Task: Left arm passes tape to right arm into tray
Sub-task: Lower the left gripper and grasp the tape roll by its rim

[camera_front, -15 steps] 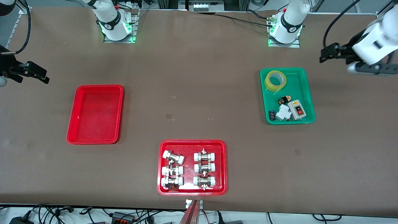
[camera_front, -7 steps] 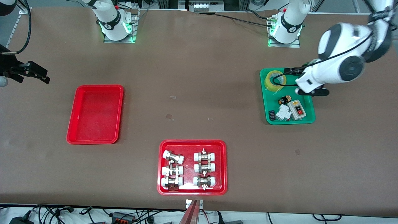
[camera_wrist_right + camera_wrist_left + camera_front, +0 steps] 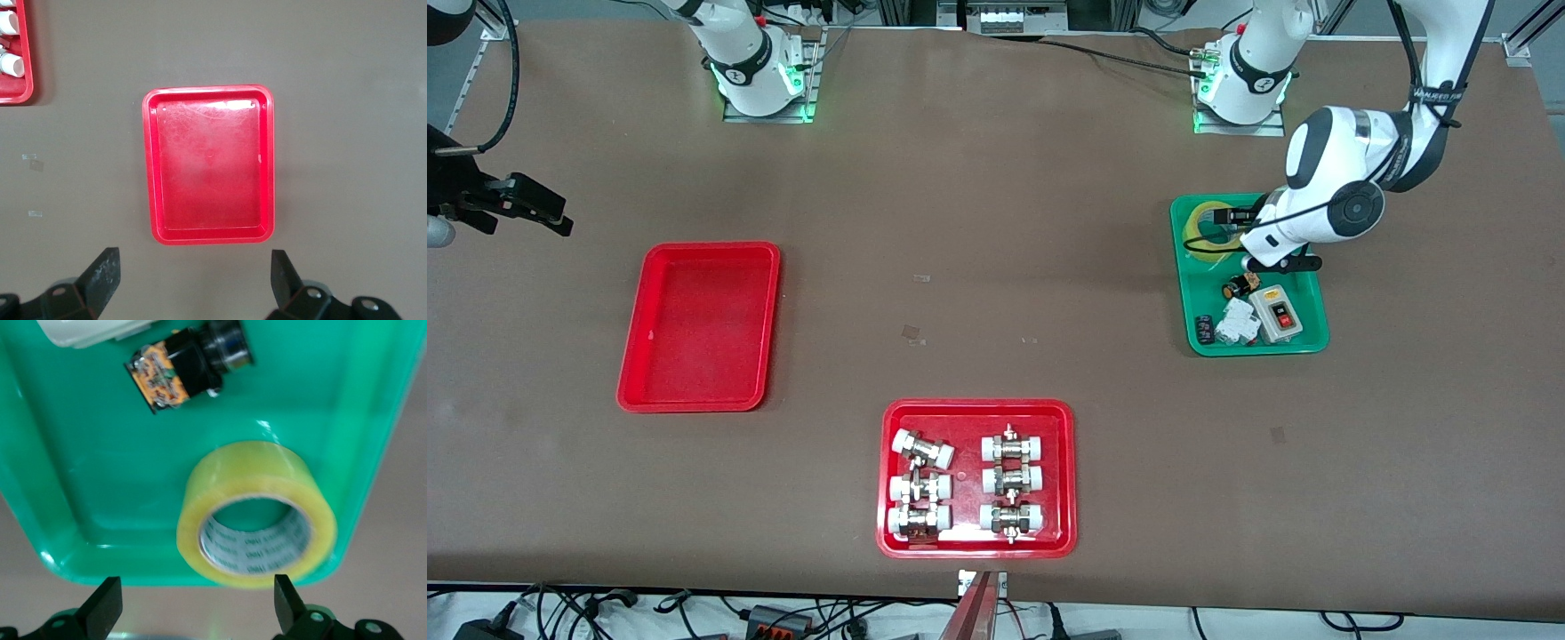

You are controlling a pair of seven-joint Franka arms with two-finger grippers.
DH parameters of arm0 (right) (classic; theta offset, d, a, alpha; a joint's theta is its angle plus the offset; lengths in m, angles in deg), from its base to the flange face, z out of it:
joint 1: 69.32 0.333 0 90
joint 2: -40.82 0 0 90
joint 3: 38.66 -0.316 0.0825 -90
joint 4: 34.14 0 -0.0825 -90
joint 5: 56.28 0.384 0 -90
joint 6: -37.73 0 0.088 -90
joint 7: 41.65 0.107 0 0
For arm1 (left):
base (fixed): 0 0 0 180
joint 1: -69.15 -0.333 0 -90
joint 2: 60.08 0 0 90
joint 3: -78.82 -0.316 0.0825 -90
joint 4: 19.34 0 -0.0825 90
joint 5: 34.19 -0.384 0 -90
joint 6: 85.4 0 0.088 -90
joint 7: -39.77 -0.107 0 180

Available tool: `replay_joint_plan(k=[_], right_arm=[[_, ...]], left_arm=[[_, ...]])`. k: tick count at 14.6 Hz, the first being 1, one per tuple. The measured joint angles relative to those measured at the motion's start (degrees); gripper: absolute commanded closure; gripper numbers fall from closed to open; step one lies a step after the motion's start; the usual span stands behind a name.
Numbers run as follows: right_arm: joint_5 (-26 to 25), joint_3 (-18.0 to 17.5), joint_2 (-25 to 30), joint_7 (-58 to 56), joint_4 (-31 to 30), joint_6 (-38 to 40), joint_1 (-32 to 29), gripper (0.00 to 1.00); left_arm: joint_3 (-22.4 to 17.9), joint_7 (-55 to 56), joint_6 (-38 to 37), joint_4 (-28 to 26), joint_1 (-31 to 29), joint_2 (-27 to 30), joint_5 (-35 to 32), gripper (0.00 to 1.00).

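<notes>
The left claw (image 3: 193, 610) has come down from high above the desk and now hangs spread wide over the tape (image 3: 1202, 224), which lies untouched in the green tray (image 3: 1307, 267)'s corner, so the pickup looks imminent. In the front view that arm hides part of the roll. The right claw (image 3: 190, 280), also wide, waits over bare desk (image 3: 996, 267) beside the red tray (image 3: 699, 327), well apart from the tape.

Three trays lay on the surface (image 3: 996, 222): one plain red tray (image 3: 698, 326), one red tray of fittings (image 3: 977, 477) and one green tray (image 3: 1249, 275). The fittings tray held six metal fittings (image 3: 922, 448) with white caps, in two columns of three. The green tray held one roll of yellow tape (image 3: 257, 513), one black camera module (image 3: 1239, 286), one white block (image 3: 1237, 322), one grey switch box (image 3: 1276, 313) and one small dark piece (image 3: 1204, 328). Two arms were there, each with one claw.
</notes>
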Motion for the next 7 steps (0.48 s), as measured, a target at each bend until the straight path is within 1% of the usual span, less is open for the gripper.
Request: replay_joint_plan(k=[1,2,3,4,5,6,7], right_arm=[[0.0,0.0,0.0,0.0,0.0,0.0,0.0,0.00],[0.0,0.0,0.0,0.0,0.0,0.1,0.0,0.00],[0.0,0.0,0.0,0.0,0.0,0.1,0.0,0.00],[0.0,0.0,0.0,0.0,0.0,0.1,0.0,0.00],[0.0,0.0,0.0,0.0,0.0,0.1,0.0,0.00],[0.0,0.0,0.0,0.0,0.0,0.1,0.0,0.00],[0.0,0.0,0.0,0.0,0.0,0.1,0.0,0.00]], left_arm=[[0.0,0.0,1.4,-0.5,-0.8,-1.4,0.0,0.00],[0.0,0.0,2.1,-0.8,-1.3,-2.5,0.0,0.10],[0.0,0.0,2.5,-1.0,-1.4,-3.3,0.0,0.26],[0.0,0.0,2.7,-1.1,-1.4,-3.7,0.0,0.45],[0.1,0.0,2.7,-1.1,-1.4,-3.9,0.1,0.61],[0.2,0.0,2.7,-1.1,-1.4,-3.9,0.3,0.73],[0.2,0.0,2.7,-1.1,-1.4,-3.9,0.9,0.79]])
